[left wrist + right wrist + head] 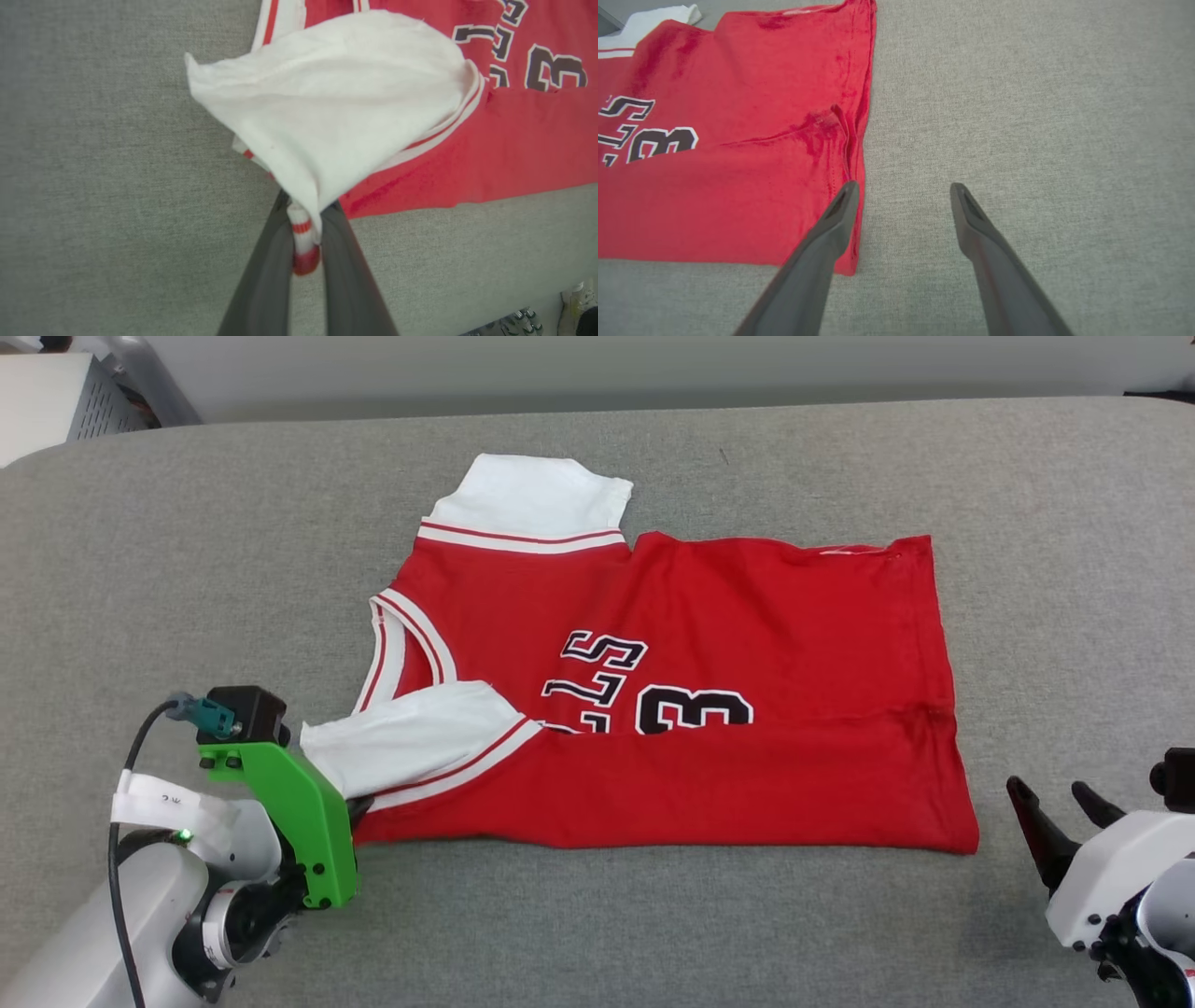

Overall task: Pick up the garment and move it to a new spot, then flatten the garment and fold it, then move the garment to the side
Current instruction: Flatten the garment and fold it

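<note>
Red jersey T-shirt (709,607), white short sleeves, black lettering: mid-table on grey woven cloth surface (653,915), lying flat, near edge doubled over the print.
Left gripper (307,212): pinched tight on striped trim at the near white sleeve (327,93).
Right gripper (903,186): spread, empty, just beside the hem corner.
Handling, as judged: sleeve already laid inward, handle near edge by shoulder and hem corner together, release square; avoid dragging whole shirt.

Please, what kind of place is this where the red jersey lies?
Probably an indoor robot test room, not a home: a wide grey cloth-covered table, a white perforated metal cabinet beyond it, and a plain pale wall.
</note>
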### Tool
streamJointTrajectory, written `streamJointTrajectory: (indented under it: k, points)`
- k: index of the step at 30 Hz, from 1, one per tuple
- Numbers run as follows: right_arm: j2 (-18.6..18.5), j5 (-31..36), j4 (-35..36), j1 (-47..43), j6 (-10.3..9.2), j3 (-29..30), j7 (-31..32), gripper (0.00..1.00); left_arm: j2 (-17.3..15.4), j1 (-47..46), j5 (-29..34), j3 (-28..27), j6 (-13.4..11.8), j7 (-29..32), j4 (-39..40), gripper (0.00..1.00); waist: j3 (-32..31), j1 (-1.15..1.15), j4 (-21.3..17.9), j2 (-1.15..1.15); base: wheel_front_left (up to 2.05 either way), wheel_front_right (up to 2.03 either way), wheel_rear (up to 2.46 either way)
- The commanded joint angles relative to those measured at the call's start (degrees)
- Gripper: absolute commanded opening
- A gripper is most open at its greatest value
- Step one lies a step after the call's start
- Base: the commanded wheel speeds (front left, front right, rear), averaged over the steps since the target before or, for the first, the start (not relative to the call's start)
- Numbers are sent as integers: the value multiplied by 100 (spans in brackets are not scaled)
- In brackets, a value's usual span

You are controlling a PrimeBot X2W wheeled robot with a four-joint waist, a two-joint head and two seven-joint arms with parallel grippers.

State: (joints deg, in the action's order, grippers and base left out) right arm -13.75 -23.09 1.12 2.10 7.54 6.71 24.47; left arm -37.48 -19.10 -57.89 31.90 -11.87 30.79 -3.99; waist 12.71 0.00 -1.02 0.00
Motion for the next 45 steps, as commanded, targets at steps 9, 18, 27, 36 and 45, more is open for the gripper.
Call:
streamJointTrajectory:
  k: [9, 18, 27, 36, 45]
  points:
    - [-405, -541, -77, 198, -5, -782, 985, 100, -124, -83, 248, -62, -231, -49, 576, 0, 334, 0, 222, 0, 0, 0, 0]
    - [-528, -789, -591, 326, -5, -1314, 1566, 62, -64, -128, 282, -52, -214, -148, 578, 0, 493, 0, 323, 0, 0, 0, 0]
    - [-599, -846, -646, 475, -5, -1480, 1539, 0, -90, 69, 266, -49, -184, -287, 528, 0, 242, 0, 242, 0, 0, 0, 0]
    - [-693, -884, -710, 398, -5, -1704, 1494, 0, -226, 628, 179, 22, -243, -319, 673, 0, -422, 0, 172, 0, 0, 0, 0]
    - [-750, -1039, -659, -84, -5, -1840, 1540, 0, -461, 1435, -49, -36, -465, -357, 946, 0, -1008, 0, 190, 0, 0, 0, 0]
